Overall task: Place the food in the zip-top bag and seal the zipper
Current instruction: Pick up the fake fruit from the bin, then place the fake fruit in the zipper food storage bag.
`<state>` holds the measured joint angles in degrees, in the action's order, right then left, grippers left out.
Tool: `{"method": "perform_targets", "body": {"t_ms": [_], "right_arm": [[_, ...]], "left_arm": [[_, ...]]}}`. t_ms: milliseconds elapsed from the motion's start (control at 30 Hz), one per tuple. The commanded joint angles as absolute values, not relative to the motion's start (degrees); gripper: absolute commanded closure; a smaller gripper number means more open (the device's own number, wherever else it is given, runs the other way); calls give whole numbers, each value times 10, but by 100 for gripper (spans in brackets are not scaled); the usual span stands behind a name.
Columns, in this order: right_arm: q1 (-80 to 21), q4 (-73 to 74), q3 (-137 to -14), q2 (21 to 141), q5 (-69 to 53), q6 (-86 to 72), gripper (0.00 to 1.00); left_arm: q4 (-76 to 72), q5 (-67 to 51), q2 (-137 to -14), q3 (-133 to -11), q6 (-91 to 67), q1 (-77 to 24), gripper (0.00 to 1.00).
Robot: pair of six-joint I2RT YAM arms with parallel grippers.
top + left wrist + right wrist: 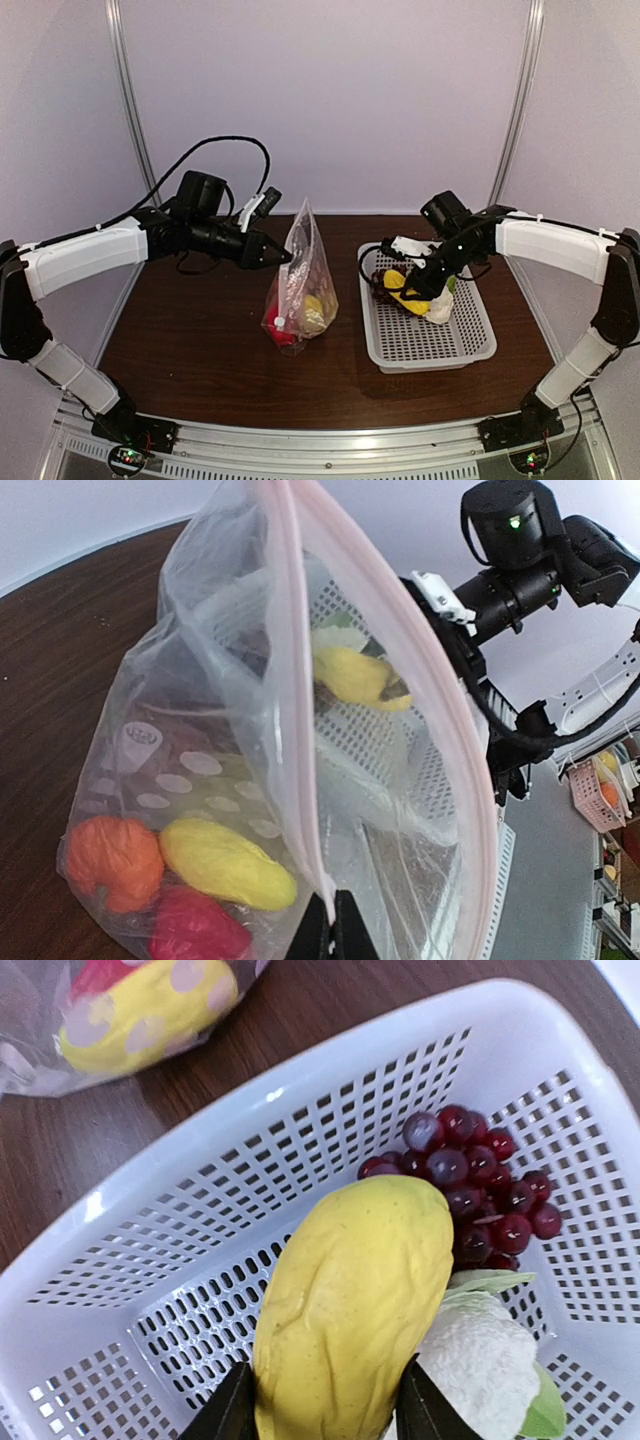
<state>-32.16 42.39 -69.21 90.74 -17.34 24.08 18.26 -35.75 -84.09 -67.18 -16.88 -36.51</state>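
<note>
White basket [150,1160] holds grapes [470,1175], cauliflower [480,1360], yellow piece [350,1300]; bag [230,600] holds pepper [195,925].

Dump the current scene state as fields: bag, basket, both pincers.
left pincer: shut on the zip-top bag's mouth edge, holding it upright
bag contents: orange fruit, yellow piece, red pepper
bag mouth: open, unsealed
right pincer: closed around yellow toy fruit in white basket
also in basket: purple grapes, cauliflower
</note>
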Motion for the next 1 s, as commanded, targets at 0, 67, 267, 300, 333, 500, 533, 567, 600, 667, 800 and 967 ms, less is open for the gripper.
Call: {"method": "perform_targets", "body": {"t_ms": [0,67,267,300,333,500,533,567,600,667,800,967], "right_arm": [[-315,438,-728,845,-218,243,64],[-315,423,-749,820,-240,233,66],[-315,319,-803,779,-332,157,68],[-316,299,-812,780,-353,135,68],[-316,282,-822,784,-377,110,68],[-327,221,-859,809,-472,17,68],[-331,210,-859,809,-472,10,68],[-336,194,-858,809,-471,3,68],[-340,173,-851,807,-470,-11,68],[-350,123,-835,806,-469,-45,68],[-375,76,-841,835,-461,-84,69],[-405,57,-858,875,-435,-86,69]], "left_arm": [[149,-370,-843,-709,-210,-381,100],[148,-362,-844,-723,-221,-392,100],[138,-328,-864,-769,-272,-419,100],[128,-323,-867,-769,-284,-422,100],[113,-319,-869,-766,-295,-425,100],[89,-297,-886,-767,-325,-441,100],[88,-291,-888,-768,-329,-445,100],[87,-284,-888,-768,-333,-449,100],[85,-277,-887,-768,-335,-452,100],[83,-270,-888,-771,-341,-456,100],[83,-266,-885,-774,-345,-460,100],[86,-263,-877,-772,-346,-462,100]]}}
